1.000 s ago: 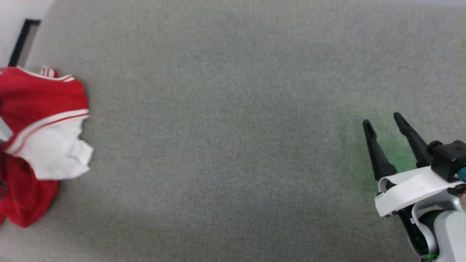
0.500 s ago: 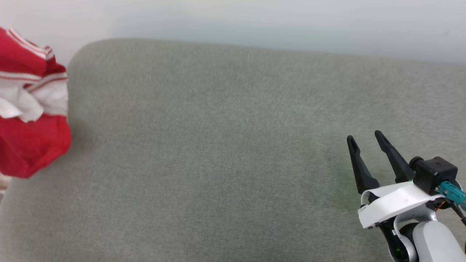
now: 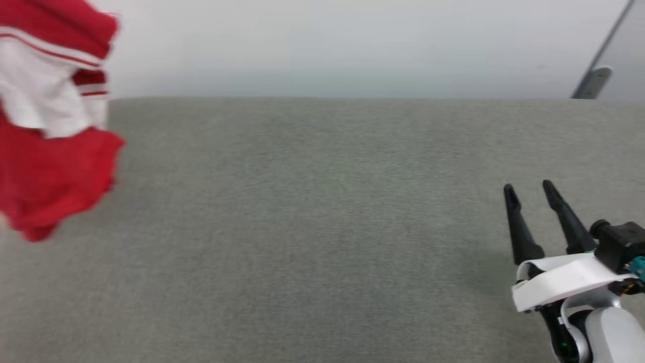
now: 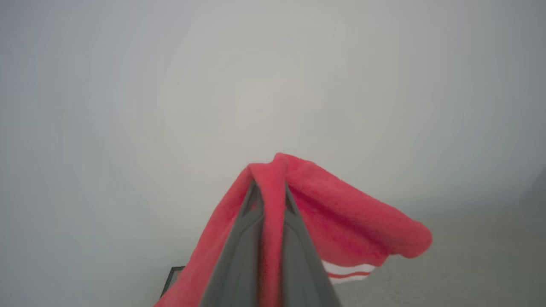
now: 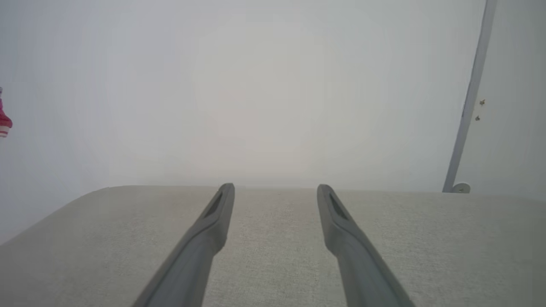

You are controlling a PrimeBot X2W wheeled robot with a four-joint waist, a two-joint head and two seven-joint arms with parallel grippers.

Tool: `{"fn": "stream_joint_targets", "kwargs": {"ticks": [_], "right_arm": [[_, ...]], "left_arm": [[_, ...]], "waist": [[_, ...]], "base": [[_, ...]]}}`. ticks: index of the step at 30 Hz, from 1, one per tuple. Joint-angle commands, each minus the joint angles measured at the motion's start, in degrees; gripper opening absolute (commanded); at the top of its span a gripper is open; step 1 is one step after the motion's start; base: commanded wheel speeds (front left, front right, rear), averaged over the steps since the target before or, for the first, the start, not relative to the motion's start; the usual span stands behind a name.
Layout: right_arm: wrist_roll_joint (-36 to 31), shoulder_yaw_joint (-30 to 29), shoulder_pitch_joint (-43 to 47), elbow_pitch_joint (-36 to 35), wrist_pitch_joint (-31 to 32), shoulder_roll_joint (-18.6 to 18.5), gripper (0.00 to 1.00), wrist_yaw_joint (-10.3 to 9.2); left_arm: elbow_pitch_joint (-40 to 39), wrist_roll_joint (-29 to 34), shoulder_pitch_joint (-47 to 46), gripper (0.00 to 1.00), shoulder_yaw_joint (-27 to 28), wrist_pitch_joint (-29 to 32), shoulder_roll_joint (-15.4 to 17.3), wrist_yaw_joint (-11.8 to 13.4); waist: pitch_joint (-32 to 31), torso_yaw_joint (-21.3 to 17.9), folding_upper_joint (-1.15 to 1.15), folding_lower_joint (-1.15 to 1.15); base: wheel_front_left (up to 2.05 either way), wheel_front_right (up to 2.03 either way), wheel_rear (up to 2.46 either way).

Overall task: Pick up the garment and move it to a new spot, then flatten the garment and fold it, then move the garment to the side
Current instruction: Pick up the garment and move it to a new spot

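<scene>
Red cloth with a white sleeve, the garment (image 3: 45,166) hangs bunched at the upper left of the head view, long axis running down the frame, by the left end of the grey cushion (image 3: 312,227). The left gripper (image 4: 271,187) is clamped on a red fold. The right gripper (image 3: 529,187), jaws apart and empty, sits at the lower right, well apart, so setting the garment down likely falls to the left arm.
</scene>
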Motion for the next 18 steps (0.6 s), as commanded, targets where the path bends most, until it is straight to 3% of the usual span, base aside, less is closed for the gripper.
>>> {"fn": "stream_joint_targets", "kwargs": {"ticks": [1, 9, 18], "right_arm": [[0.2, -0.7, 0.6, 0.0, -0.4, -0.3, 1.0, -0.08], [-0.7, -2.5, 0.2, -0.3, -0.9, -0.6, 1.0, -0.08], [-1.3, -4.3, -0.7, 0.2, -2.1, -0.1, 1.0, -0.08]], "left_arm": [[-3.9, -0.6, 1.0, 0.0, -0.1, 1.3, 0.0, 1.1], [-17.4, -2.6, 3.2, 0.0, -1.2, 6.1, -2.0, 5.0], [-27.5, -2.2, 6.4, 0.0, -6.1, 8.2, -7.2, 8.4]], "waist": [[-0.2, -2.9, 0.0, 0.0], [1.2, -7.9, 0.0, 0.0], [4.1, -13.0, 0.0, 0.0]], "base": [[0.0, 0.0, 0.0], [0.0, 0.0, 0.0], [0.0, 0.0, 0.0]]}}
